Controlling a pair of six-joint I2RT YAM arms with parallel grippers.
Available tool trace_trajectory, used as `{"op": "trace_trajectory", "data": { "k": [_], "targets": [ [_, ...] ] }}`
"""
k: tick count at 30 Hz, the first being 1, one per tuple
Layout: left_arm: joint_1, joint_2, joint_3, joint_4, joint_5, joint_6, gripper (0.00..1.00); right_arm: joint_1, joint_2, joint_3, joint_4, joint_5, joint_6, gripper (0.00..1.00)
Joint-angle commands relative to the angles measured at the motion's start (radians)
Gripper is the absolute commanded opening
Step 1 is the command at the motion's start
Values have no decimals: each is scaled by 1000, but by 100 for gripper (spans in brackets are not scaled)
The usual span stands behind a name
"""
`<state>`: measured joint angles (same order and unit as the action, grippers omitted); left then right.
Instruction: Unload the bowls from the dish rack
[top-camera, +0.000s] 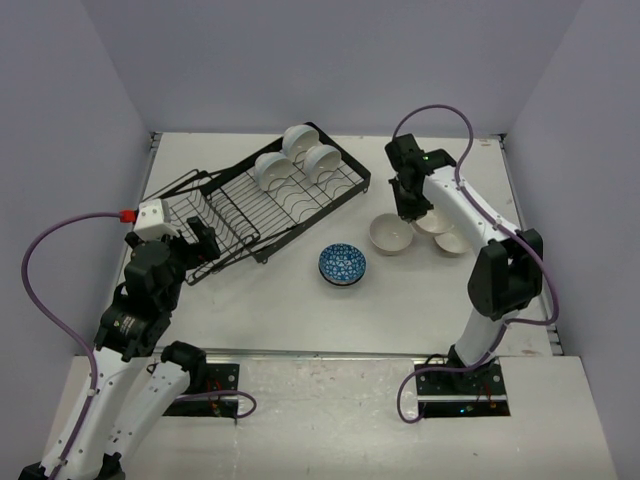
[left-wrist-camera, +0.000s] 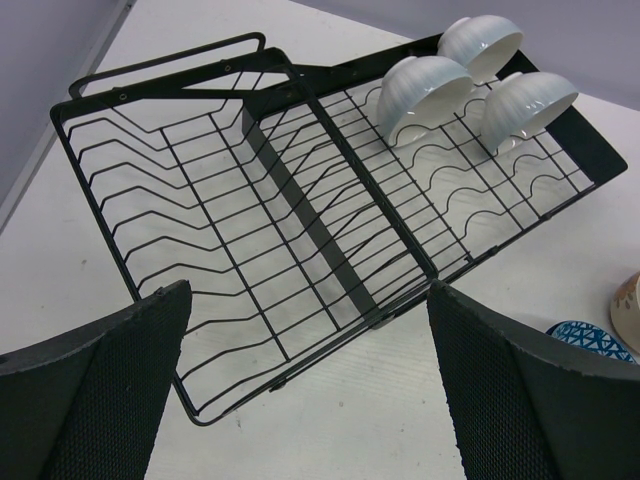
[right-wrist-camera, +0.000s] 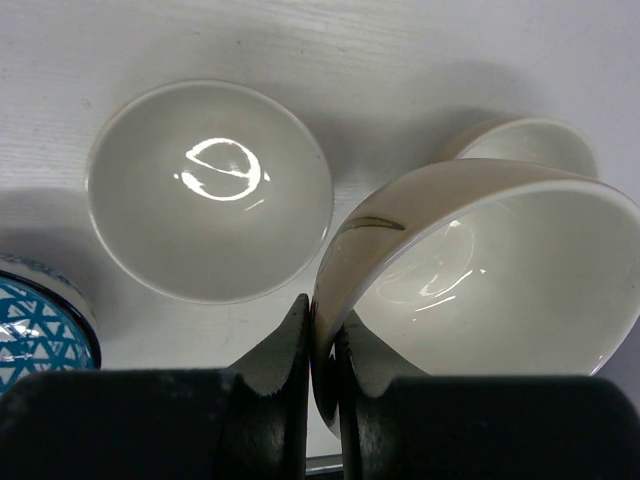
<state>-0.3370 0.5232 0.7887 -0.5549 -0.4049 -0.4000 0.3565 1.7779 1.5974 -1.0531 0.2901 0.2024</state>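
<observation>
Top view: the black dish rack (top-camera: 240, 215) lay on the white desk (top-camera: 300, 320). Its long axis ran diagonally from near left to far right. Three white bowls (top-camera: 270, 170) stood on edge at the rack's far right end. The rest of the rack held nothing I could see. My left hand (top-camera: 195, 245) hovered at the rack's near left end. My right hand (top-camera: 410, 205) was over a cluster of unloaded bowls on the right of the desk. In that cluster were a plain white bowl (top-camera: 390, 234) and, I think, two tan ones, though the arm hid part of them. A blue-patterned bowl (top-camera: 342, 264) sat alone, nearer the middle.

Left wrist view: the left hand (left-wrist-camera: 310, 400) was spread wide and held nothing. It looked straight down the rack's length. The white bowls (left-wrist-camera: 425, 90) lay ahead and to the right, at the opposite end of the rack.

Right wrist view: the right hand (right-wrist-camera: 320, 370) was pinched narrow on the rim of a tan bowl (right-wrist-camera: 480, 270). That bowl was tipped beside the plain white bowl (right-wrist-camera: 210, 190).

The bowls left in the rack lay between the two hands, about as far from either. Only the left hand was free, so I judged the next reach was its job, along the rack.
</observation>
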Motion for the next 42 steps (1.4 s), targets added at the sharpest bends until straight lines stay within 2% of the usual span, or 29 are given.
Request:
{"op": "trace_trajectory", "data": {
  "k": [1,9,15,19,36,41,42],
  "targets": [
    [-7,-8,-6,43,-8,20,100,5,2,78,-28,64,9,0],
    [-7,-8,-6,43,-8,20,100,1,-35,30,-4,81,-27,0],
    [-7,-11,-6,43,-6,20,100,-66,-37,21,1,66,-43,0],
    [-8,-14,-6,43,-6,20,100,-126,-23,3,18,27,-43,0],
    [-10,-22,-8,42,-6,20,100,-202,74,-73,81,9,-12,0],
    [-10,-20,-8,43,-6,20,100,-205,77,-100,97,4,-6,7],
    [-10,-20,-8,43,-6,20,100,-206,78,-102,100,4,-6,14]
  ]
}}
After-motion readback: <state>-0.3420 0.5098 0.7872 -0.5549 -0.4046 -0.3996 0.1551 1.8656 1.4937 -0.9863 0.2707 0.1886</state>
